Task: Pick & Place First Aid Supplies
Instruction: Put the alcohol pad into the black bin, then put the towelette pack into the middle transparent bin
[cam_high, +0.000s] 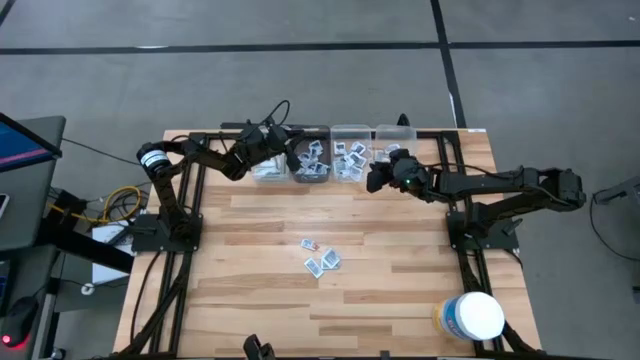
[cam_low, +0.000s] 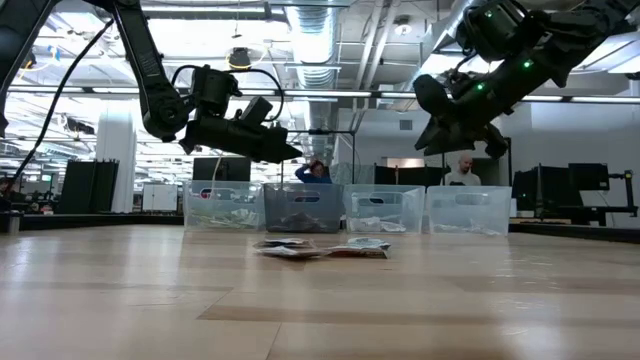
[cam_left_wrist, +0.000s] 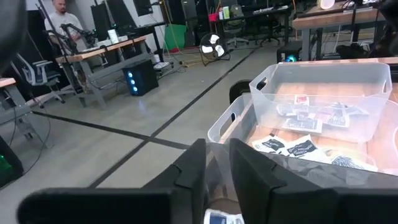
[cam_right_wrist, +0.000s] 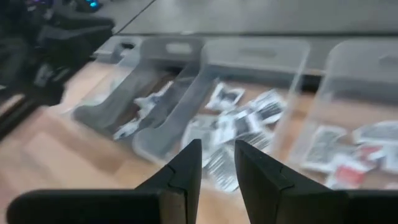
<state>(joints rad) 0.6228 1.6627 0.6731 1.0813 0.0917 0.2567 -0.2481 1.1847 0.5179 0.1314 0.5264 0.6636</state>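
Several first aid supplies, small flat packets (cam_high: 321, 259), lie in a loose group on the middle of the wooden table (cam_high: 400, 250); they also show in the low view (cam_low: 320, 248). More packets fill the bins (cam_high: 330, 158) at the far edge. My left gripper (cam_left_wrist: 217, 165) hovers level above the left bins (cam_low: 290, 152), fingers a little apart with nothing between them. A blue-printed packet (cam_left_wrist: 222, 218) shows just below it. My right gripper (cam_right_wrist: 217, 163) hangs open above the table just in front of the right bins (cam_high: 373, 180), tipped down toward them.
Three clear bins and one dark grey bin stand in a row along the far edge (cam_low: 384, 208). A large white round tub with a blue label (cam_high: 472, 315) stands at the near right corner. Bare wood lies around the packet group. People sit in the room behind the table.
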